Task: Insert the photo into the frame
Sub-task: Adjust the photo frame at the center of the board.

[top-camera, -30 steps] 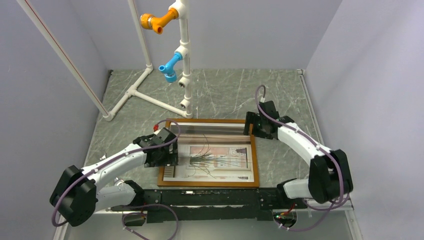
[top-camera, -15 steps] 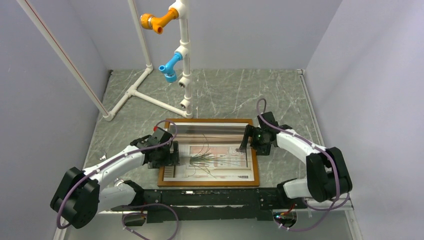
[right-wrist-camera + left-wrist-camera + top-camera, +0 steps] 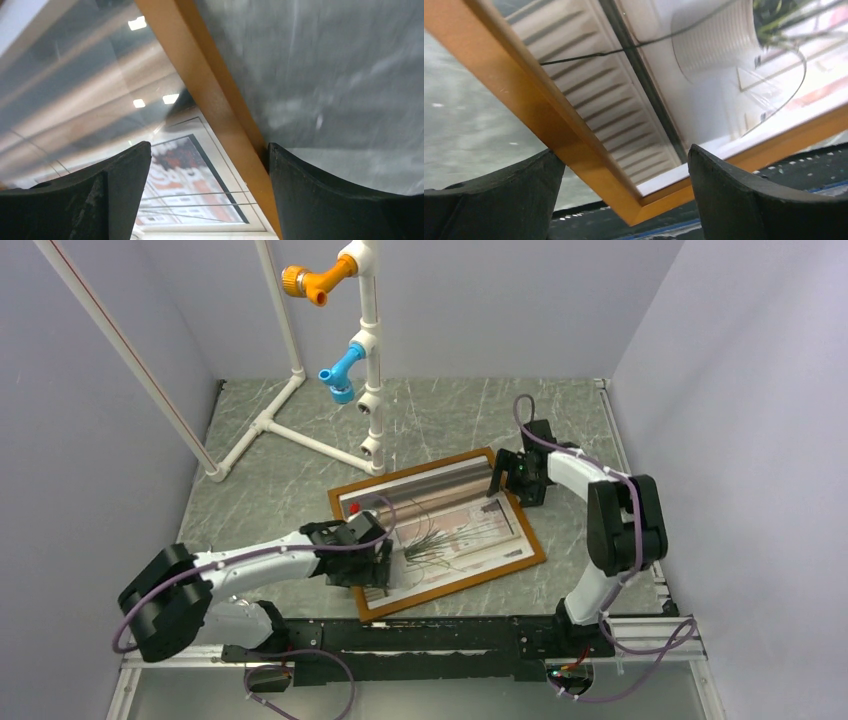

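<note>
The frame (image 3: 470, 583) lies flat on the marble table, turned so its right end points away from me. The photo (image 3: 455, 532) of the spiky plant shows inside it under glass. My left gripper (image 3: 380, 570) is open at the frame's near-left corner. In the left wrist view that corner of the frame (image 3: 549, 120) sits between the spread fingers of the gripper (image 3: 624, 152), with the photo (image 3: 704, 75) beyond. My right gripper (image 3: 508, 478) is open at the far-right corner. In the right wrist view the gripper (image 3: 209, 146) straddles the frame's rail (image 3: 210, 100), one finger over the photo (image 3: 185, 180).
A white pipe stand (image 3: 365, 360) with an orange fitting (image 3: 305, 282) and a blue fitting (image 3: 338, 378) rises at the back left, its feet reaching close to the frame's far-left corner. A black rail (image 3: 420, 635) runs along the near table edge. Grey walls close in on both sides.
The frame with the photo has swung counter-clockwise, its right end going farther away. My left gripper moved right to the near-left corner; my right gripper moved down and away with the far-right corner.
</note>
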`<state>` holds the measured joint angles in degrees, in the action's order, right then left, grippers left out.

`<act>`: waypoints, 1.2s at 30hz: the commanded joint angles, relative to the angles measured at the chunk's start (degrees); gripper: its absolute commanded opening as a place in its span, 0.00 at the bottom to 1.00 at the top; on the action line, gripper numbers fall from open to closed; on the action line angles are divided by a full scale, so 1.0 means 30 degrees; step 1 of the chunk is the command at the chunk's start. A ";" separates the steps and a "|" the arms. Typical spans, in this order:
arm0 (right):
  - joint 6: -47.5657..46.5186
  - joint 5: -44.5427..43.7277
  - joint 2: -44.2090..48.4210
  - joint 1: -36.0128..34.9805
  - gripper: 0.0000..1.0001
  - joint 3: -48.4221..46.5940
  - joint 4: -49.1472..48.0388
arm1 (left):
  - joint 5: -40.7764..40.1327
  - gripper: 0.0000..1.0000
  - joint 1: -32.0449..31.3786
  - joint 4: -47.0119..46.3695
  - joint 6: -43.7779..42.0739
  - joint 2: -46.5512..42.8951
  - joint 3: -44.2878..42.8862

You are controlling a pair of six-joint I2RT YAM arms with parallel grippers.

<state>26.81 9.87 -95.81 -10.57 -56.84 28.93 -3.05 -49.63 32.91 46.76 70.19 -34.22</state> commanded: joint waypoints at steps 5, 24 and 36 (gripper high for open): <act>-0.0748 0.3486 -0.4491 -0.0375 0.86 -0.6675 -0.0506 | 0.1576 0.93 -0.3568 -0.5567 0.3314 0.6003 -0.4368; -0.0310 -0.1573 0.3829 0.0129 1.00 -0.3574 0.2977 | -0.0668 0.99 -0.4737 -0.3649 0.4431 0.5326 -0.5365; 0.3839 -0.0223 1.0758 -0.0083 0.99 0.7693 0.1988 | -0.3310 0.99 -0.4707 0.2619 0.2909 0.1310 -0.7609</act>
<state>33.17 6.92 -66.46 -10.24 -38.02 37.67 -8.19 -63.64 32.77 58.11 76.77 -51.77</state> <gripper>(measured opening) 0.994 0.994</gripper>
